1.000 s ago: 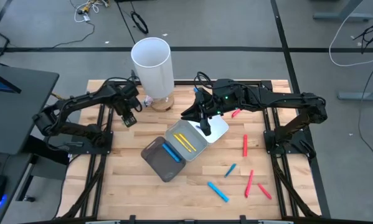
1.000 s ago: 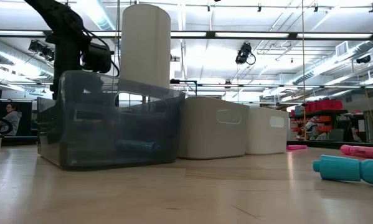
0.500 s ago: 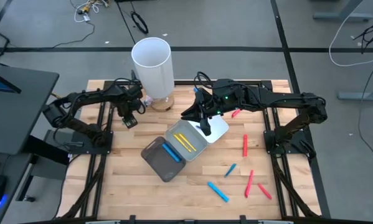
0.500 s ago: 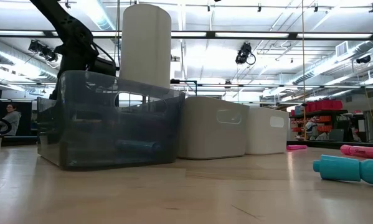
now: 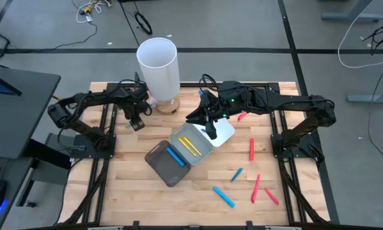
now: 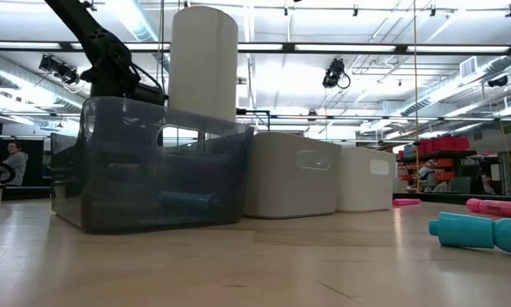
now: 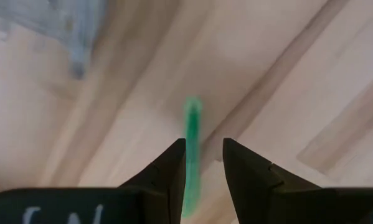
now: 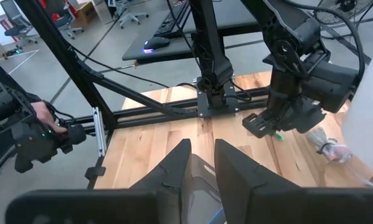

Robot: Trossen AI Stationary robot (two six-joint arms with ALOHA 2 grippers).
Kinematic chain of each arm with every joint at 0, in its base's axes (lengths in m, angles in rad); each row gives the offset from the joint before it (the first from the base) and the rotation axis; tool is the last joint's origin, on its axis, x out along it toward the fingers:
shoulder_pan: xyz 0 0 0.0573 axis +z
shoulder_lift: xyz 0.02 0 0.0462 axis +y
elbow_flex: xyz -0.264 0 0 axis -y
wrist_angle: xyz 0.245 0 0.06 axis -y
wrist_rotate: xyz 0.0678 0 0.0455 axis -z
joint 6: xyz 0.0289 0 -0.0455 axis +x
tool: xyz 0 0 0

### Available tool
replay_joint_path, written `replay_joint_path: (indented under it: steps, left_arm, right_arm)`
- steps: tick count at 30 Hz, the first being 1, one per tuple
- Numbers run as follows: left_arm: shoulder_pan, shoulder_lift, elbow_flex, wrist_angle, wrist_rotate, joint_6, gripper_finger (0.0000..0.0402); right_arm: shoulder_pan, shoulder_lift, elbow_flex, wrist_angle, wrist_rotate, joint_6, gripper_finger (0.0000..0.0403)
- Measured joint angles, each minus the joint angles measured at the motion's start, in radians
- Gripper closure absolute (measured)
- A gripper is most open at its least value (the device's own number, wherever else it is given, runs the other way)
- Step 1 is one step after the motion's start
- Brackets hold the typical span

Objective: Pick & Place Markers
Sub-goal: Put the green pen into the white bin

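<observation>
My left gripper (image 7: 202,165) came down over a thin green marker (image 7: 191,134) on the table, jaws part open, at ten o'clock. Next: grasp the marker. My right gripper (image 5: 211,131) waited, jaws narrow, apparently empty.

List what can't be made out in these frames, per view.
- Left wrist view: the thin green marker below the left gripper jaws is blurred; contact cannot be told.
- High view: the white rectangular tray is partly covered by the right gripper; its contents are hidden.
- Low view: the translucent grey bin clouds its contents; the teal marker is cut off by the edge.
</observation>
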Motion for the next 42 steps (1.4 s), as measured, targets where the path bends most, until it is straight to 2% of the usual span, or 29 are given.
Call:
replay_joint_path:
  steps: [6,9,11,15,30,33,38,42]
  left_arm:
    - [-0.012,0.046,0.005,-0.005,0.008,-0.023,0.0289]
    - [-0.013,0.051,0.0,0.007,-0.081,-0.034,0.0289]
    - [-0.009,0.052,-0.002,0.004,-0.105,-0.04,0.0289]
    - [-0.006,0.051,0.0,0.01,-0.05,-0.022,0.0289]
    - [-0.011,0.103,0.004,0.036,-0.049,0.054,0.029]
    - [-0.011,0.103,0.003,0.035,-0.047,0.063,0.0309]
    - [-0.012,0.105,0.003,0.026,-0.042,0.043,0.0374]
    - [-0.013,0.094,0.002,0.018,-0.043,0.0,0.0375]
  right_arm:
    - [0.0,0.0,0.0,0.001,0.0,0.0,0.033]
    - [0.0,0.0,0.0,0.001,0.0,-0.003,0.033]
    - [0.0,0.0,0.0,0.001,0.0,-0.003,0.033]
    - [0.002,0.0,0.0,0.001,0.0,-0.003,0.033]
    - [0.002,0.0,0.0,0.008,0.0,0.023,0.033]
    - [0.002,0.0,0.0,0.014,0.0,0.023,0.033]
    - [0.002,0.0,0.0,0.024,0.0,0.023,0.033]
    - [0.002,0.0,0.0,0.025,0.0,0.023,0.033]
